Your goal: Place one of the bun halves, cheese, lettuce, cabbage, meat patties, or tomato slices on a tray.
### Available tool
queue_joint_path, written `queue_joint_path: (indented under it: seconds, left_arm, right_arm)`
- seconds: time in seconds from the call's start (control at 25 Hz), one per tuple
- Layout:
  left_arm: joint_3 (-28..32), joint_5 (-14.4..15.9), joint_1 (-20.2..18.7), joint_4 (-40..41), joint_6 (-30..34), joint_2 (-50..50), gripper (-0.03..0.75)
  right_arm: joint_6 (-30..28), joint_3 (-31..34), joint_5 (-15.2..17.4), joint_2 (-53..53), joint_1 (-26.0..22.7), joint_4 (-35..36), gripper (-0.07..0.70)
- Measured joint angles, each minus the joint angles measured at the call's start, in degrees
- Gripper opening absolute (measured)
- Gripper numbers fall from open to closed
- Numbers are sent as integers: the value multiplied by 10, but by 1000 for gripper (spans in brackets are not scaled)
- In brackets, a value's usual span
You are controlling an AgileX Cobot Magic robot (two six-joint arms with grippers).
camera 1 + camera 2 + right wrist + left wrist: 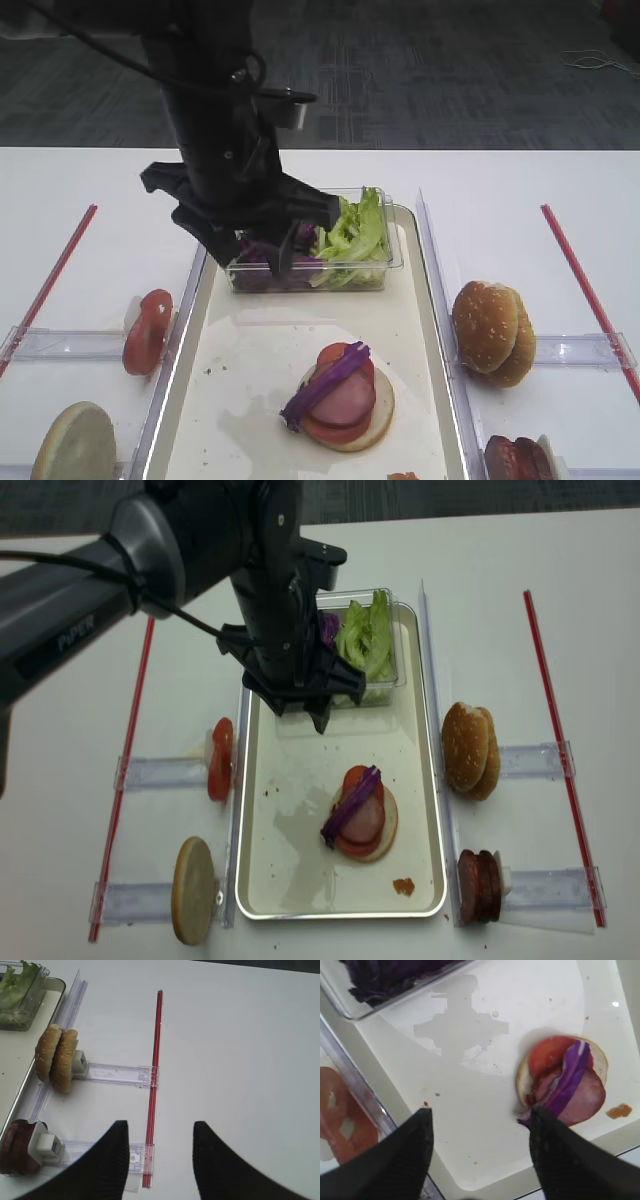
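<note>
Overhead, the released left end effector hangs between the clear tub and the cabbage.

On the white tabletop, the cream-white rectangular tray carries a stack topped by a glossy purple cabbage strip. The black left gripper hangs above, fingers spread, empty.

The tray is showing a glossy cream face with a thin metallic rim; the cabbage is gleaming purple; the tub is looking like clear plastic; the surface is looking matt white.
</note>
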Motion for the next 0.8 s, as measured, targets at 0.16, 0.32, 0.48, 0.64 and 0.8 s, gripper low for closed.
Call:
queue_joint_path:
  seconds: [0.16, 0.32, 0.48, 0.64, 0.8]
  left_arm:
    - [0, 0, 31, 3, 0, -14, 403]
    - [0, 1, 62, 8, 1, -19, 403]
    - [0, 2, 92, 12, 4, -24, 403]
    - [0, 3, 125, 15, 7, -29, 403]
    - [0, 3, 149, 30, 10, -29, 403]
  right_arm:
    - [0, 0, 0, 0, 0, 0, 328]
    - [0, 0, 0, 0, 0, 0, 328]
    - [0, 0, 0, 0, 0, 0, 328]
    - [0, 0, 0, 0, 0, 0, 328]
    - [0, 0, 0, 0, 0, 0, 328]
